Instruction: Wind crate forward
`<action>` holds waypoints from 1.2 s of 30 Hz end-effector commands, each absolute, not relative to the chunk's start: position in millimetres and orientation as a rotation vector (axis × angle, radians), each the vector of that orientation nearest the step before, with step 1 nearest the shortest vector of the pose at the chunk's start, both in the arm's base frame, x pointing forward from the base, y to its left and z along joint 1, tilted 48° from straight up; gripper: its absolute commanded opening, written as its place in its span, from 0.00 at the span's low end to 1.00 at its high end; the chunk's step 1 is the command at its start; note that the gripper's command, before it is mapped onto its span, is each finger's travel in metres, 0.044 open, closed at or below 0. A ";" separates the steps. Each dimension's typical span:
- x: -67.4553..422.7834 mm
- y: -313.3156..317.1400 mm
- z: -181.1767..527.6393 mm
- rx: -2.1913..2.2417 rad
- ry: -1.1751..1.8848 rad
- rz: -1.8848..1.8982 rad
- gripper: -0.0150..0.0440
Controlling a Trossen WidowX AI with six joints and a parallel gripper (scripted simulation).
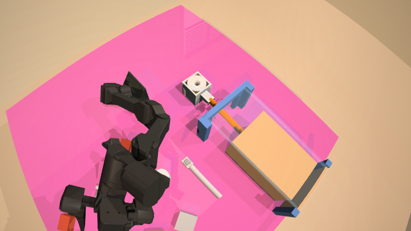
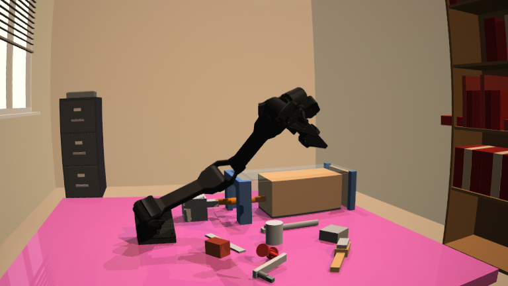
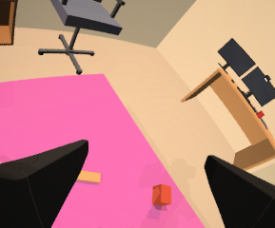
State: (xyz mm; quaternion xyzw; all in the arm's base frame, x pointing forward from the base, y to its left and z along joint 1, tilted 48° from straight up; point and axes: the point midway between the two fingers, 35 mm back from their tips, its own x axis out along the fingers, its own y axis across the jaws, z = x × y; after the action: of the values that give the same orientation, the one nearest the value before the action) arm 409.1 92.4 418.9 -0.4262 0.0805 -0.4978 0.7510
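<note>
The tan crate (image 1: pixel 272 152) (image 2: pixel 299 192) sits flat inside the clear-panelled cubby. An orange strap (image 1: pixel 228 118) (image 2: pixel 228 200) runs from its front to the grey winch (image 1: pixel 197 87) (image 2: pixel 194 210), whose white top has a round hole. A gap shows between the crate front and the blue frame (image 1: pixel 222 105) (image 2: pixel 243 200). A pale bar with a square end (image 1: pixel 201 177) lies on the bench beside the cubby. A short grey bar with a stub at one end (image 2: pixel 268 267) lies further forward. My gripper (image 2: pixel 316 141) (image 3: pixel 148 155) is open and empty, high above the tools.
A red block (image 2: pixel 217 247) (image 3: pixel 162 196), a red spool (image 2: pixel 266 249), a grey block (image 2: pixel 333 232) (image 1: pixel 184 221) and a mallet-like tool (image 2: pixel 274 232) with an orange handle (image 2: pixel 340 258) lie on the pink bench (image 2: pixel 75 238). The arm (image 1: pixel 130 179) hides part of the bench from above.
</note>
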 end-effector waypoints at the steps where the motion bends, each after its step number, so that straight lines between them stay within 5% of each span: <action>1: 408.0 93.0 419.9 -0.929 0.173 -1.087 0.98; 10: 320.8 123.0 489.3 -0.785 -0.059 -1.037 1.00; 22: 189.4 87.2 561.2 -0.551 -0.276 -1.084 1.00; 28: 105.2 32.7 582.4 -0.405 -0.300 -1.110 1.00; 36: 62.6 -82.6 561.1 -0.177 -0.117 -1.104 1.00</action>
State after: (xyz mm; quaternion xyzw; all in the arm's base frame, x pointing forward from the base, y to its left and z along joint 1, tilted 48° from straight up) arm 67.9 -31.3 577.8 -0.1268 -0.1056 -0.5232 0.8361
